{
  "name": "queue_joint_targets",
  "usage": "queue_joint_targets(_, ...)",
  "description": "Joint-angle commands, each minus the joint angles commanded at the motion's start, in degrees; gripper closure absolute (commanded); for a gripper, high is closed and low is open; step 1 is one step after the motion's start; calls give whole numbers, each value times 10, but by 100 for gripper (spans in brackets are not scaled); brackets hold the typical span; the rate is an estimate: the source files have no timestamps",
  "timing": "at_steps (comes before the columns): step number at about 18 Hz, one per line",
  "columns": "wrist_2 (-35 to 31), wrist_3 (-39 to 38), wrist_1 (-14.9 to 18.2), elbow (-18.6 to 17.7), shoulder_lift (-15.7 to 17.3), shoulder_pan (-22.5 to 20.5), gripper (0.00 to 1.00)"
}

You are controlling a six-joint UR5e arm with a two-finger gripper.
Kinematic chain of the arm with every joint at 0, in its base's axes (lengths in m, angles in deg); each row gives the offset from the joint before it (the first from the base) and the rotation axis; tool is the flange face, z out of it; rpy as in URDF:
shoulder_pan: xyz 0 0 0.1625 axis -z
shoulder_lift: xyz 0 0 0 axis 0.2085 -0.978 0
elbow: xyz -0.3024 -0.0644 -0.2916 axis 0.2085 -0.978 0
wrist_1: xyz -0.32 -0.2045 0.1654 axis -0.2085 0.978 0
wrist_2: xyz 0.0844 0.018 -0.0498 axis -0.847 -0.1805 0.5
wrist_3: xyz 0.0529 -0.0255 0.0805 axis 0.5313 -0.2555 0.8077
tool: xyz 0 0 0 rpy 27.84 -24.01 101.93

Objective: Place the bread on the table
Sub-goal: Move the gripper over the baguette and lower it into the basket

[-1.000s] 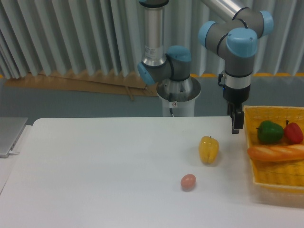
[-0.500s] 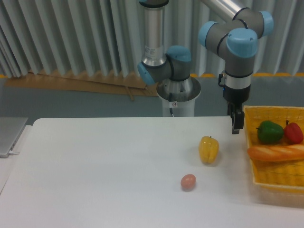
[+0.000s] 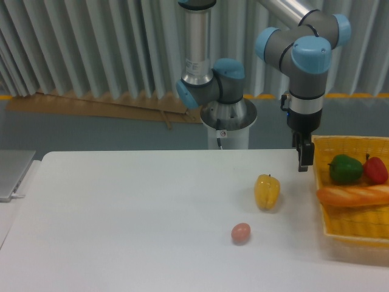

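Observation:
The bread (image 3: 354, 194), a long golden-orange baguette, lies across the yellow woven basket (image 3: 358, 228) at the right edge of the white table (image 3: 121, 225). My gripper (image 3: 303, 163) hangs from the arm just left of the basket's back left corner, above the table and up-left of the bread, holding nothing. I see it edge-on, so I cannot tell whether its fingers are open or shut.
A green pepper (image 3: 345, 169) and a red pepper (image 3: 375, 170) sit in the basket behind the bread. A yellow bell pepper (image 3: 267, 191) and a small brown egg (image 3: 241, 232) lie on the table left of the basket. A grey laptop (image 3: 12, 173) sits at the far left.
The gripper has barely moved. Nothing else has moved.

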Motion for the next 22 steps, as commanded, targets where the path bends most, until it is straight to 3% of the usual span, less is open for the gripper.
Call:
queue_joint_targets(6, 2, 97, -3, 1, -4, -41, 0)
queue_joint_targets(11, 4, 135, -49, -6, -39, -66, 0)
queue_joint_targets(13, 4, 136, -70, -9, -56, -69, 0)
queue_joint_targets(17, 4, 129, -74, 2, -85, -78, 0)
queue_joint_targets(22, 4, 126, -105, 2, -123, -96, 0)
